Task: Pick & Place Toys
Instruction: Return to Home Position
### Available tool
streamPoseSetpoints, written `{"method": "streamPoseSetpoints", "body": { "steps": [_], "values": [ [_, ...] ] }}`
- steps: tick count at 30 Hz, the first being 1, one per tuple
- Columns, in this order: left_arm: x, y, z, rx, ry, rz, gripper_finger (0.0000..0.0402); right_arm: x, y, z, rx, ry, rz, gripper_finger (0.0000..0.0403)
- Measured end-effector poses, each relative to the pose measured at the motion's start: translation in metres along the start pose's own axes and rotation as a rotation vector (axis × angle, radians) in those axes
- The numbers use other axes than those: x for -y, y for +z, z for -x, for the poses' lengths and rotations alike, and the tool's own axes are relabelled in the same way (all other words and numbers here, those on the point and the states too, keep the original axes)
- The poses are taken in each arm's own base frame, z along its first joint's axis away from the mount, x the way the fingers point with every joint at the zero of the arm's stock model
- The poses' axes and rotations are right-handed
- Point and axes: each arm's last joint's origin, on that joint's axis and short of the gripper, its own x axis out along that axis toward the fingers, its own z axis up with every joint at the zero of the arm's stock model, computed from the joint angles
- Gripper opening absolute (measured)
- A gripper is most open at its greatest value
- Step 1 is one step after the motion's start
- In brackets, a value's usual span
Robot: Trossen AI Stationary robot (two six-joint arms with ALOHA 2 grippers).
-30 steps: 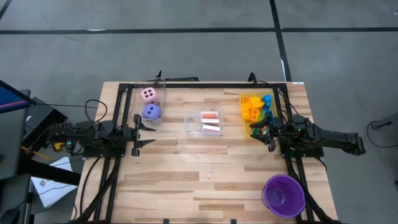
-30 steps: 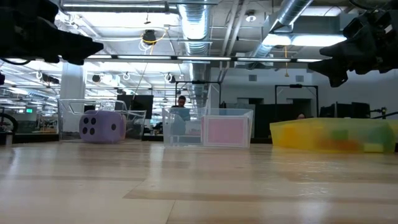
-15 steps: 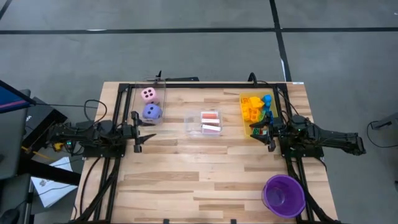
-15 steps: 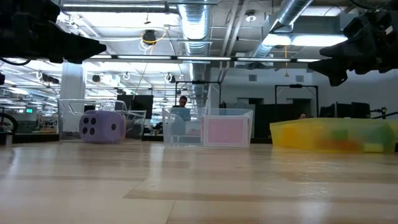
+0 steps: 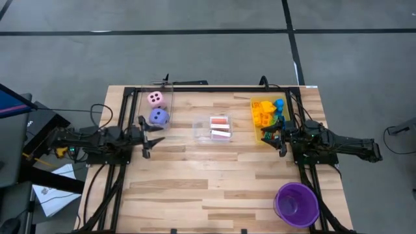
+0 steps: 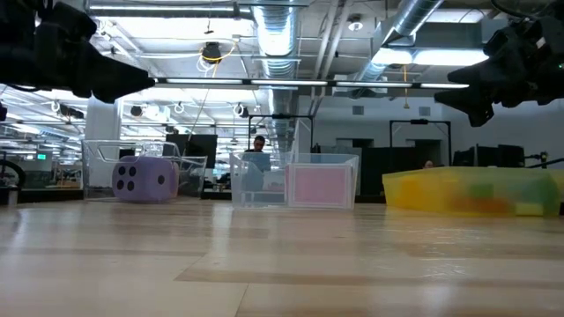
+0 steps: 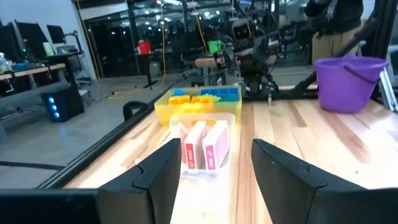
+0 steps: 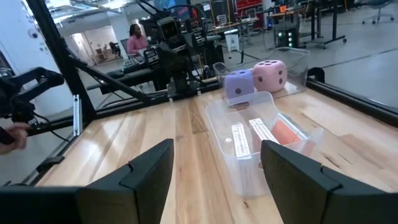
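- Left jaws: spread, empty, above the bench (image 5: 195, 188); purple die (image 5: 158, 117) and pink die (image 5: 155, 99) just beside them.
- Right jaws: spread, empty; bricks (image 5: 263, 116) in the yellow bin (image 5: 253, 116) just beside them.
- Cards (image 5: 220, 129): in a clear bin (image 5: 197, 130), between both sets of jaws.
- Step, judged: toys look sorted; return to rest pose.
- Next move: no grasp; pull back clear of the bin walls.

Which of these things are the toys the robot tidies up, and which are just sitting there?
Toys for the job: pink die, purple die, pink-backed cards, coloured bricks. The left gripper and right gripper wait open, one at each side.

Just sitting there: purple cup. The yellow bin, clear card bin and clear dice bin only hold the toys.
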Motion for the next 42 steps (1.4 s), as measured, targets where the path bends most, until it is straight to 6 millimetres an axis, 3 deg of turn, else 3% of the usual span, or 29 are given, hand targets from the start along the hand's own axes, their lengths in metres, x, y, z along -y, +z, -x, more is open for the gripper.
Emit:
{"method": "streamPoseSetpoints", "body": {
  "steps": [23,42],
  "values": [
    [0.005,-0.015,-0.01,-0.171,-0.018,-0.059,0.0191,0.0,0.0,0.0,0.0,0.0,0.004,0.0234],
    [0.006,-0.018,-0.011,-0.202,-0.022,-0.07,0.0191,0.0,0.0,0.0,0.0,0.0,0.003,0.0234]
  ]
}}
